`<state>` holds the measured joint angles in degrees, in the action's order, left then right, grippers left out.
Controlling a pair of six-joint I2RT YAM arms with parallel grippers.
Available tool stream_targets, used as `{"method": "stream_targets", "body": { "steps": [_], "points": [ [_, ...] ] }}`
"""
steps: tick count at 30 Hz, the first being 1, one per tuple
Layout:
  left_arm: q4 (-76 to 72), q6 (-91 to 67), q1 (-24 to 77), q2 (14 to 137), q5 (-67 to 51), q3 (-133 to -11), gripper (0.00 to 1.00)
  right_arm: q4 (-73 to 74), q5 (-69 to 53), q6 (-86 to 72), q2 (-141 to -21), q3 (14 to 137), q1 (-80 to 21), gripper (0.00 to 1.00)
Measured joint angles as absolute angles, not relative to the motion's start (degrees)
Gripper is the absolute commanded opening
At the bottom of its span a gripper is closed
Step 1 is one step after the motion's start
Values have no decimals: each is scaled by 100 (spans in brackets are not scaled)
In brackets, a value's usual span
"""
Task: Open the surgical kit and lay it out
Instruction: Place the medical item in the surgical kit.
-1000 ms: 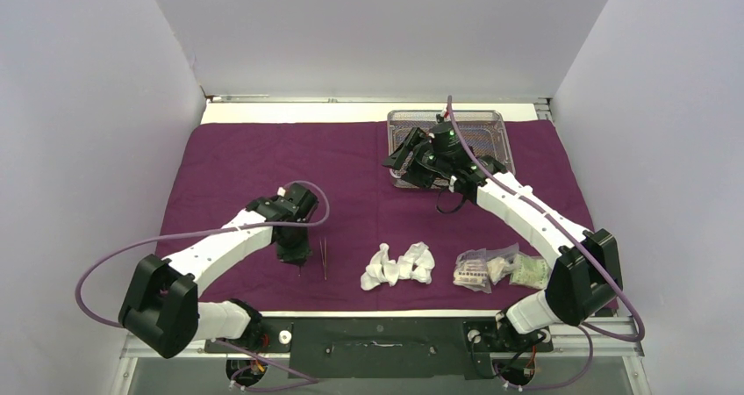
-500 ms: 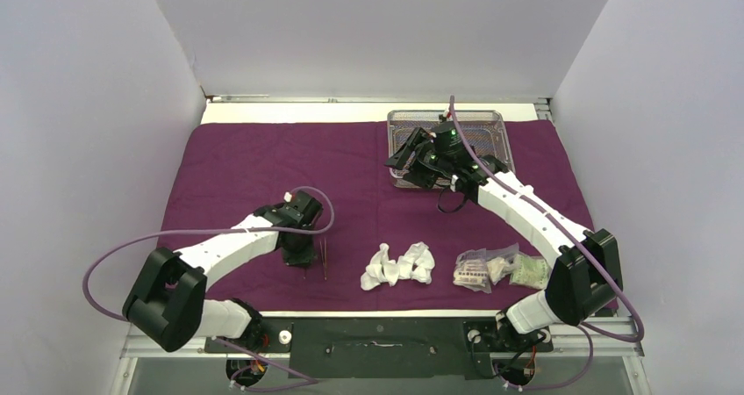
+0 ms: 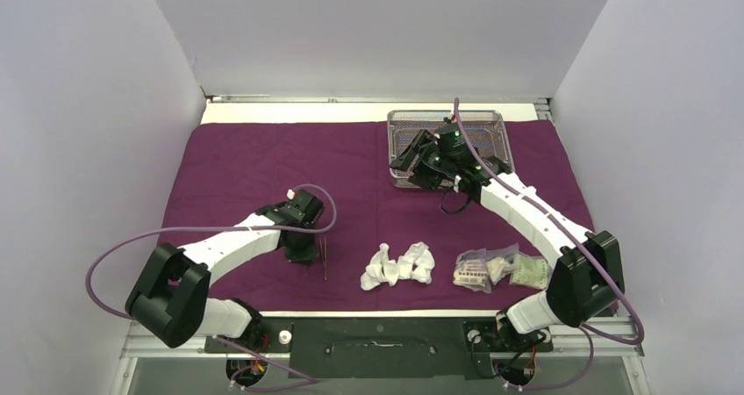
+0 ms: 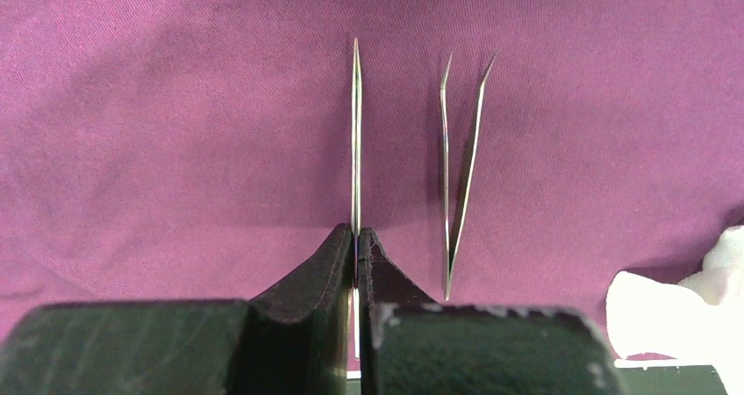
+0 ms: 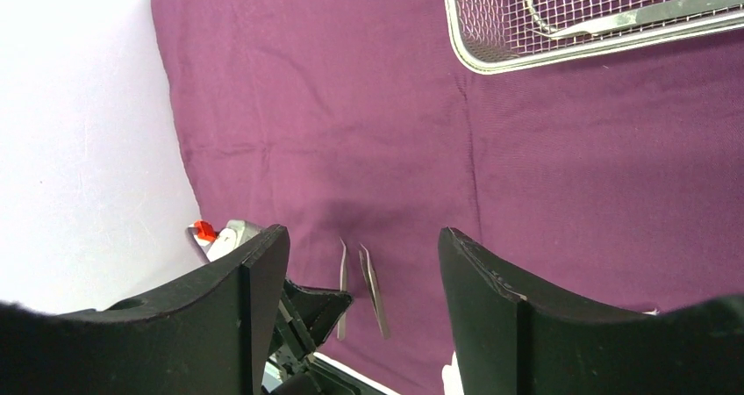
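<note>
The purple cloth (image 3: 246, 167) lies spread flat. At its 7 o'clock the left pincer (image 4: 356, 237) pinches slim tweezers (image 4: 355, 132), just beside a second pair (image 4: 461, 175) lying loose. Gauze wads (image 3: 399, 265) sit at 6, packets (image 3: 500, 269) at 5. At 1 the right pincer (image 5: 361, 237), spread, hovers by the mesh tray (image 3: 487, 118). Nearly done, I reckon.

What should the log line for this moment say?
left gripper: shut on held tweezers | second tweezers: lying alongside on purple cloth | right gripper: open, empty, near wire-mesh tray
</note>
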<state>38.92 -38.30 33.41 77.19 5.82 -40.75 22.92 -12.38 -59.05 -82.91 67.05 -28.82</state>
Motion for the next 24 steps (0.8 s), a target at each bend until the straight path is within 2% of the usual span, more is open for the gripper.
{"method": "stream_targets", "body": {
  "steps": [7,13,22,24],
  "points": [
    [3883,-3817,3341,8141,672,-4206,1,2305,-1240,-5905,-8291,6705,-2880,59],
    [3929,-3859,3345,8230,735,-4285,15,2309,-1240,-5905,-8291,6702,-2856,59],
    [4180,-3868,3345,8235,886,-4346,20,2309,-1243,-5907,-8291,6702,-2845,59],
    [4270,-3865,3345,8235,917,-4386,24,2309,-1245,-5911,-8291,6702,-2845,59]
  ]
}}
